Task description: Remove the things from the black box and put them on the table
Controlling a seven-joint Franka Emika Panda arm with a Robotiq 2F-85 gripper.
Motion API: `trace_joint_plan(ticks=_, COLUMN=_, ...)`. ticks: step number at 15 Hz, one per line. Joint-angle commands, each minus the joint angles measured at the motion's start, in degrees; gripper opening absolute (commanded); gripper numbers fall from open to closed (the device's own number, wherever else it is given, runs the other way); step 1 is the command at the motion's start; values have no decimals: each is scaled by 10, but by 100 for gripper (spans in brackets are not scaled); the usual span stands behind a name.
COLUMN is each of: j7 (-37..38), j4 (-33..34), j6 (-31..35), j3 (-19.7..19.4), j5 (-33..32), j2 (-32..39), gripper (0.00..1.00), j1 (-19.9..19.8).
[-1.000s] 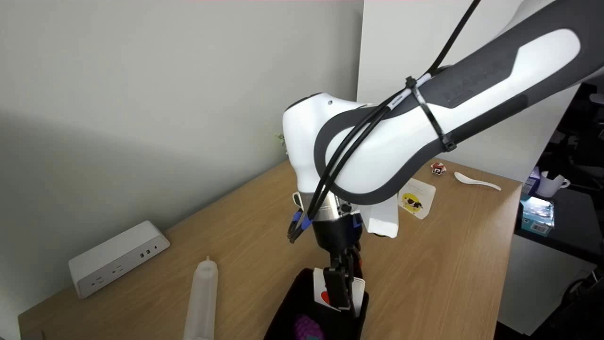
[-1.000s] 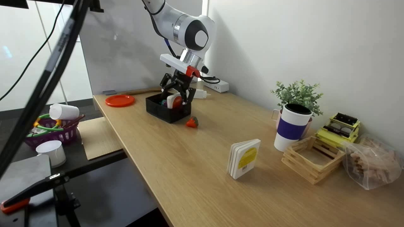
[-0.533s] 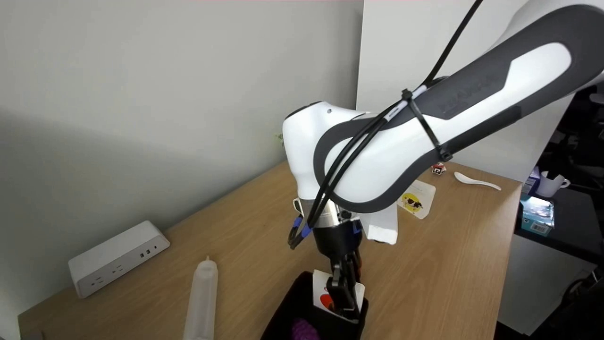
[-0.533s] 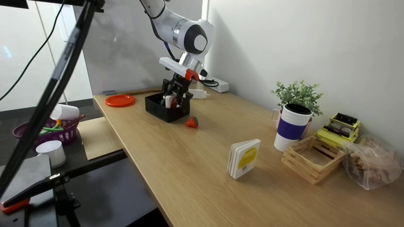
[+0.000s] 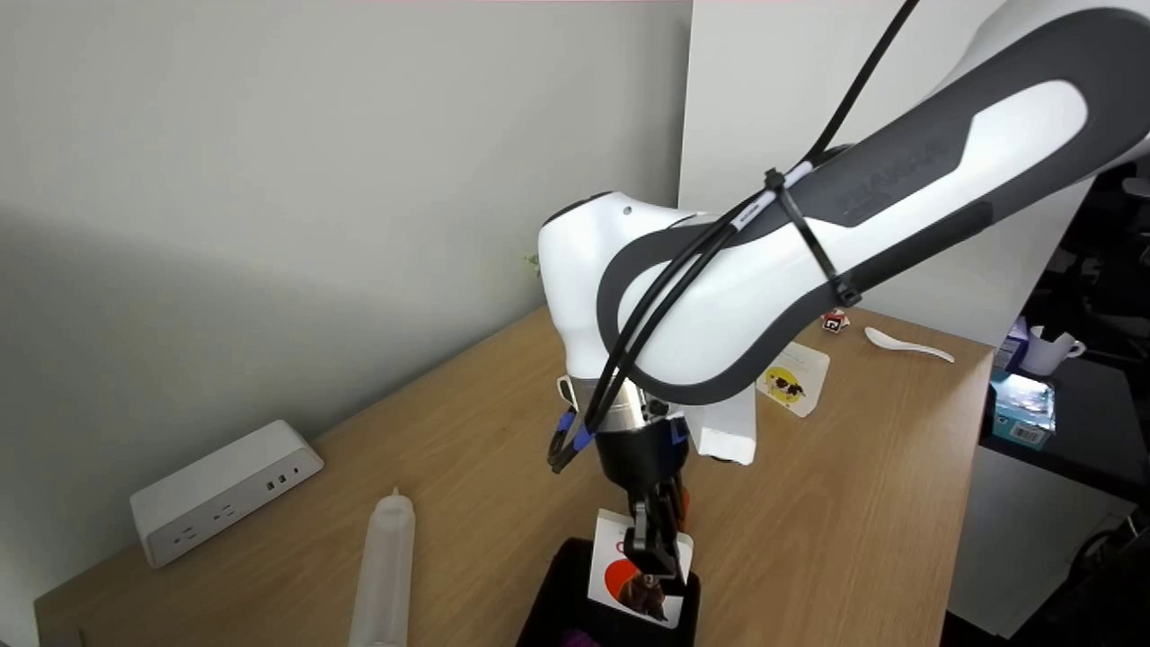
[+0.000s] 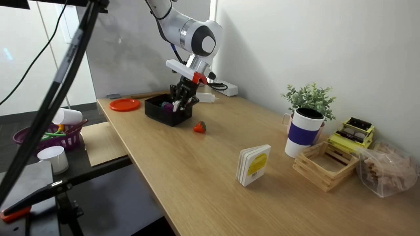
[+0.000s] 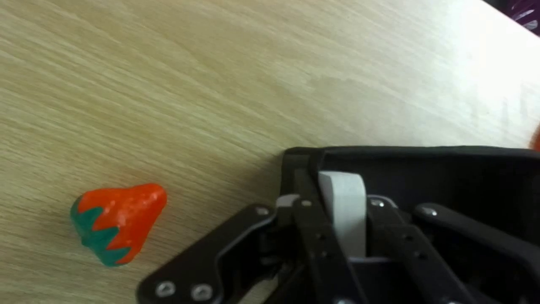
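Smooth, grained wood is seen in the worktop (image 6: 197, 170). Gloss is shown by the strawberry (image 7: 122, 221) and, near one corner, the plastic-looking plate (image 6: 124, 104); the black box (image 6: 159, 114) is matt. Towards the wall-side edge, the crate (image 6: 309, 169) is slatted wood.

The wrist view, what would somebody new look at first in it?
Probably the bright red-orange toy strawberry, lying on the wooden table at the left. Next might be the white board book, right of centre, clamped in the black gripper at the left end of the black box.
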Motion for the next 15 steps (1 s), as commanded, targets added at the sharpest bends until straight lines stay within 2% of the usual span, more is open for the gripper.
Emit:
trace_joint_plan(ticks=1, j7=4, j4=-3, j6=23, j3=-4, j5=4, j2=-3, gripper=5, j1=1)
trace_joint_plan(ticks=10, j7=67, j4=-84, j6=145, j3=-23, j5=1, j2=-63, gripper=5, j1=1)
trace_joint_plan(ticks=15, j7=121, j4=-105, j6=116, j3=-43, j5=-2, j2=-79, gripper=5, j1=5)
